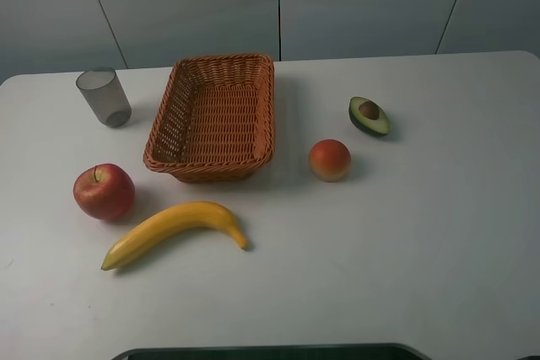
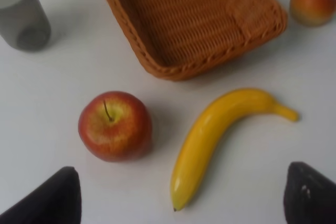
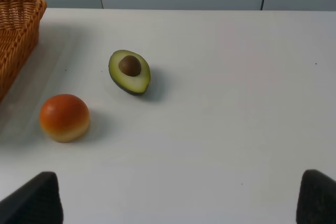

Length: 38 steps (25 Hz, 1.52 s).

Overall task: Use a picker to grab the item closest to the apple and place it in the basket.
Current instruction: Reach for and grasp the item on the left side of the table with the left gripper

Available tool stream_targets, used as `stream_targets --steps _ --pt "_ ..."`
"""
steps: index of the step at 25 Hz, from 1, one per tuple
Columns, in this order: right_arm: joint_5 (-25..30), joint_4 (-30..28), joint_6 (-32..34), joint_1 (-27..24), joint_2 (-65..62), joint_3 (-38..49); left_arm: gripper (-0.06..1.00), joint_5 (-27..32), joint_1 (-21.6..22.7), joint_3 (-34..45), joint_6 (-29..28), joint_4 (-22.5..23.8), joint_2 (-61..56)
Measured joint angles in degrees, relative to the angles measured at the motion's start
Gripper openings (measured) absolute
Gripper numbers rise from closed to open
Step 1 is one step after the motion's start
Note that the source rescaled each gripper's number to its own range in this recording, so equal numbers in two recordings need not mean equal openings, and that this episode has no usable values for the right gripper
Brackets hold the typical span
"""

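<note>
A red apple (image 1: 104, 191) (image 2: 115, 125) lies at the table's left. Right beside it curves a yellow banana (image 1: 175, 229) (image 2: 216, 135), the closest item to the apple. The brown wicker basket (image 1: 173, 120) (image 2: 265, 11) stands behind them with nothing in it. Neither gripper shows in the exterior high view. In the left wrist view my left gripper (image 2: 181, 199) hangs above the table near the apple and banana, open, with its dark fingertips (image 2: 47, 200) far apart. The right gripper (image 3: 174, 200) is open too, short of the peach and holding nothing.
A grey translucent cup (image 1: 104, 97) (image 2: 21, 11) stands left of the basket. An orange-red peach (image 1: 329, 160) (image 3: 64, 117) and a halved avocado (image 1: 369, 115) (image 3: 129, 71) lie to the basket's right. A dark edge (image 1: 270, 351) runs along the table's front.
</note>
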Motion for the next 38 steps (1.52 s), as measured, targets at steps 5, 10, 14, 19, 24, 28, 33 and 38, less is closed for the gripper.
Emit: stream_targets --steps 5,10,14,19,24,28,33,38 --pt "0.0 0.0 0.0 0.0 0.0 0.0 0.99 -3.3 -0.2 0.0 8.1 -5.4 15.2" --pt "0.0 0.0 0.0 0.0 0.0 0.0 0.99 -8.1 -6.0 0.0 11.0 -5.7 28.0" --pt "0.0 0.0 0.0 0.0 0.0 0.0 0.99 -16.0 -13.2 0.0 11.1 -4.2 35.2" --pt "0.0 0.0 0.0 0.0 0.0 0.0 0.99 -24.2 -21.7 0.0 11.1 -3.6 42.4" --pt "0.0 0.0 0.0 0.0 0.0 0.0 0.99 -27.3 -25.7 0.0 8.1 -2.5 48.8" --pt "0.0 0.0 0.0 0.0 0.0 0.0 0.99 -28.3 -27.9 0.0 5.1 -0.1 52.8" --pt "0.0 0.0 0.0 0.0 0.0 0.0 0.99 -30.0 -29.8 0.0 2.9 1.3 56.5" --pt "0.0 0.0 0.0 0.0 0.0 0.0 0.99 -33.2 -30.0 -0.1 -4.9 6.6 59.2"
